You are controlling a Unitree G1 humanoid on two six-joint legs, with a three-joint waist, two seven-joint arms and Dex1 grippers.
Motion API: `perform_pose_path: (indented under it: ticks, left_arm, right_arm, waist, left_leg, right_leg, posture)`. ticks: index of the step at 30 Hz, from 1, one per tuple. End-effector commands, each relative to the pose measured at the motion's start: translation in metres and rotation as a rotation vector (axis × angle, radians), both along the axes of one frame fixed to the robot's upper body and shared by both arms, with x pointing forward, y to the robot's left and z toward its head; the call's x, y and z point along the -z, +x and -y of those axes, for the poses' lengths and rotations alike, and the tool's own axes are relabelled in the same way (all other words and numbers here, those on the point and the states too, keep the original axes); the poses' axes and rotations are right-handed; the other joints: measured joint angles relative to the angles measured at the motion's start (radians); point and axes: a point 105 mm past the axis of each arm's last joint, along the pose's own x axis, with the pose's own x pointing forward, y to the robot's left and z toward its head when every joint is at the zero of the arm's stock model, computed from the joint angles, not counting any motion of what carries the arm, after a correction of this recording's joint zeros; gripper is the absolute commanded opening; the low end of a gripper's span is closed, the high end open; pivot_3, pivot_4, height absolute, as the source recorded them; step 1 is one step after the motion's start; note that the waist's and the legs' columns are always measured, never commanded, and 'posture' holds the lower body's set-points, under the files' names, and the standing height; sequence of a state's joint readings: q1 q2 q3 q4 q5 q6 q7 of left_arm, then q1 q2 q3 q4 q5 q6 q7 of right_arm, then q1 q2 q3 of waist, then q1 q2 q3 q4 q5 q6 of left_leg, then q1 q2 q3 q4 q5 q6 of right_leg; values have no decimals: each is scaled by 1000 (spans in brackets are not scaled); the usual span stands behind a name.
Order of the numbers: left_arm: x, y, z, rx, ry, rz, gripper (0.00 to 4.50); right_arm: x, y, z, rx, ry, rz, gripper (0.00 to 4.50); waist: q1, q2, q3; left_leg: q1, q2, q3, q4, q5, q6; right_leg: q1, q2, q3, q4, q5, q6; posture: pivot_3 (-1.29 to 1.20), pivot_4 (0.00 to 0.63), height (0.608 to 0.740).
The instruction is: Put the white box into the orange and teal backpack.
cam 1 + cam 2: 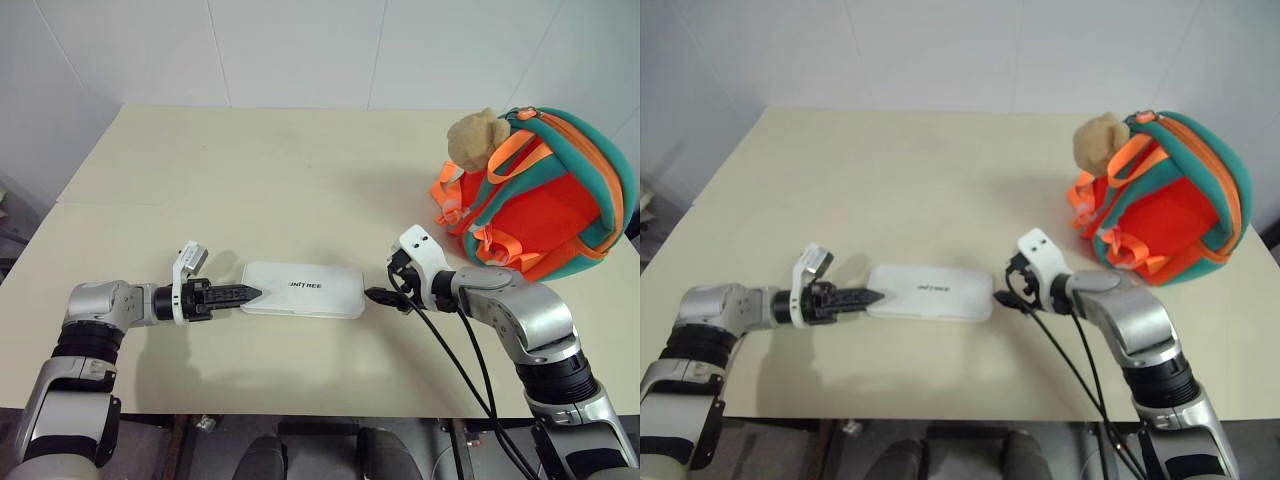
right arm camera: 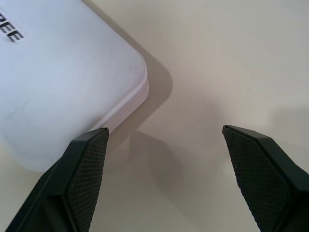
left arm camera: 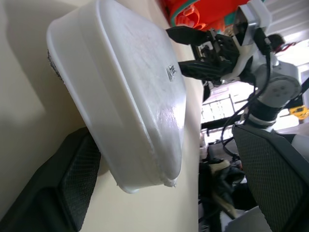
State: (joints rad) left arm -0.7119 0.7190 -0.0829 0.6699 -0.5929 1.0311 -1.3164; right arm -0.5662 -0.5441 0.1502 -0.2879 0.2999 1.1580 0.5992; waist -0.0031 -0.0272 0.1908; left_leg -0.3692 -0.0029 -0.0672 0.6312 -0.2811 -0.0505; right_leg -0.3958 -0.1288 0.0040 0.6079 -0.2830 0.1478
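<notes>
Nothing is packed yet. The left hand, spread wide, has its fingers at the white box's left end; the box lies flat near the tabletop's front edge. The right hand gapes empty at the other end. The orange and teal backpack sits by the right edge, with bare tabletop between box and backpack.

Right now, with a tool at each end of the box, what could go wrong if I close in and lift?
1. Both tools are open and neither holds the box. The left tool straddles one end, the right tool sits just off the other, so uneven closing could push the box sideways across the table.
2. Held only by its ends, the smooth box may slip or tilt when lifted.
3. The backpack stands leaning a little with no opening visible, so insertion may jam.
</notes>
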Motion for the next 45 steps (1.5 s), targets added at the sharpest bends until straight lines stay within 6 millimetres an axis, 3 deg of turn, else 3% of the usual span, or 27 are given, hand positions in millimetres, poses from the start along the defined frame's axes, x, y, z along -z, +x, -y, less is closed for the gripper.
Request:
perform_pose_path:
  ticks: [1,12,15,23,36,45]
  left_arm:
    - [20,6,-18,-68,115,-41,4464]
    - [14,14,-14,-27,132,-3,4464]
    - [12,18,-11,-37,123,13,3889]
    - [16,18,-4,-26,104,7,1532]
    - [17,18,18,48,93,32,1478]
    - [5,17,32,78,23,74,1460]
  right_arm:
    - [-11,-2,-2,-26,1,46,4500]
    - [-11,-2,-3,-29,1,47,4500]
    - [-11,-2,-4,-30,1,46,4500]
    - [-11,-3,-4,-31,2,49,4500]
    - [-13,-4,-5,-47,-1,58,4500]
    - [-12,-7,-5,-56,-8,60,4500]
  waist:
    - [-1,0,0]
    - [0,0,0]
    - [0,0,0]
    - [1,0,0]
    - [2,0,0]
    - [2,0,0]
  left_leg:
    - [0,0,0,0,1,0]
    - [-1,0,0,-2,3,1]
    - [-1,0,0,-2,3,1]
    - [-6,0,0,-3,2,2]
    - [-8,0,0,-2,0,4]
    - [-8,-1,0,-2,1,4]
  right_leg:
    - [0,0,0,0,1,0]
    - [0,0,0,-2,3,0]
    - [0,0,-1,-3,3,0]
    - [-1,0,-1,-5,2,2]
    - [-2,0,-2,-7,2,4]
    - [-2,0,-2,-7,2,4]
  posture:
    - [0,150,740]
    - [0,150,740]
    - [0,150,740]
    - [0,150,740]
    - [0,150,740]
    - [0,150,740]
